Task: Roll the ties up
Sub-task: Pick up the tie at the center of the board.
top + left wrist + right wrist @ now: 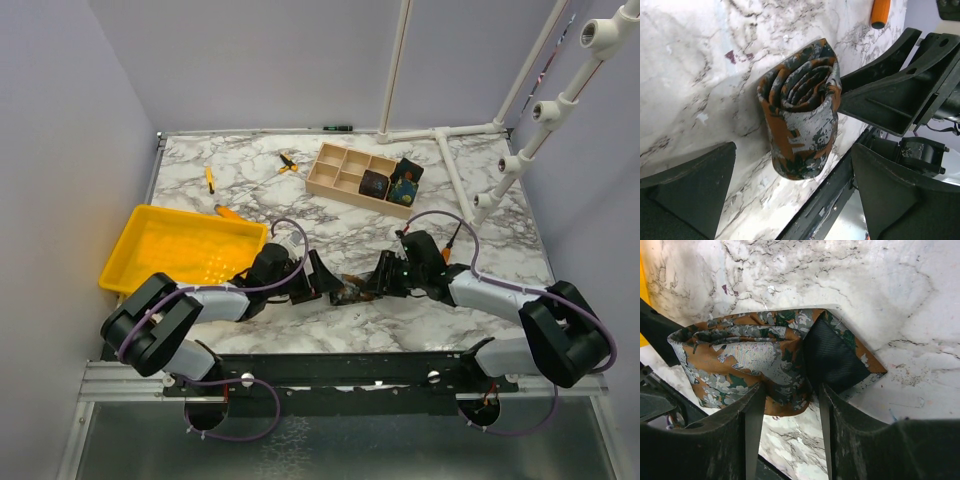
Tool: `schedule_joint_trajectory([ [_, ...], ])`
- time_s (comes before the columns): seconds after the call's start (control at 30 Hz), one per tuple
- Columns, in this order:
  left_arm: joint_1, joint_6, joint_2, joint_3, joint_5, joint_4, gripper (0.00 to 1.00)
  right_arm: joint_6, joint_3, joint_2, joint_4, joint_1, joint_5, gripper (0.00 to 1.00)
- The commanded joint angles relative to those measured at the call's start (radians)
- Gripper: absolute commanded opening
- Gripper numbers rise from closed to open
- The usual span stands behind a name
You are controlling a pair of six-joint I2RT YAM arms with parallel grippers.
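A rust-brown mottled tie (350, 288) stands rolled up on the marble table near the front edge, between my two grippers. In the left wrist view the tie roll (802, 120) shows its spiral end. My left gripper (325, 280) is open, its fingers (695, 185) spread wide on either side of the roll and clear of it. My right gripper (378, 283) is part open around the roll's outer layer from the right. In the right wrist view the tie fabric (740, 355) and its dark lining sit between the fingertips of my right gripper (788, 390).
A wooden divided box (335, 172) at the back holds three dark rolled ties (375, 183) (405, 180). A yellow tray (185, 245) lies at the left. Orange-handled screwdrivers (209, 178) (228, 211) lie behind it. A white pipe frame (452, 172) stands at the right.
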Motion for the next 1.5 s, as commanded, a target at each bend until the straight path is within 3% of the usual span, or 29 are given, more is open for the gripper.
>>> schedule_joint_trajectory([
  [0.0,-0.019,0.023,0.074,0.037,-0.013,0.074,0.99,0.012,-0.047,0.029,0.023,-0.04,-0.055,0.47],
  [0.33,-0.035,0.032,0.232,0.084,0.029,0.183,0.98,0.032,-0.066,0.07,0.073,-0.099,-0.164,0.47],
  [0.77,-0.079,-0.04,0.347,0.09,0.113,0.361,0.86,0.056,-0.137,0.151,0.154,-0.139,-0.201,0.45],
  [1.33,-0.095,-0.09,0.404,0.11,0.164,0.46,0.32,0.062,-0.167,0.144,0.17,-0.142,-0.185,0.43],
  [1.4,-0.095,-0.092,0.405,0.111,0.17,0.46,0.35,0.059,-0.167,0.134,0.163,-0.142,-0.181,0.44],
  [1.47,-0.096,-0.102,0.406,0.111,0.174,0.46,0.54,0.052,-0.166,0.12,0.15,-0.142,-0.173,0.44],
])
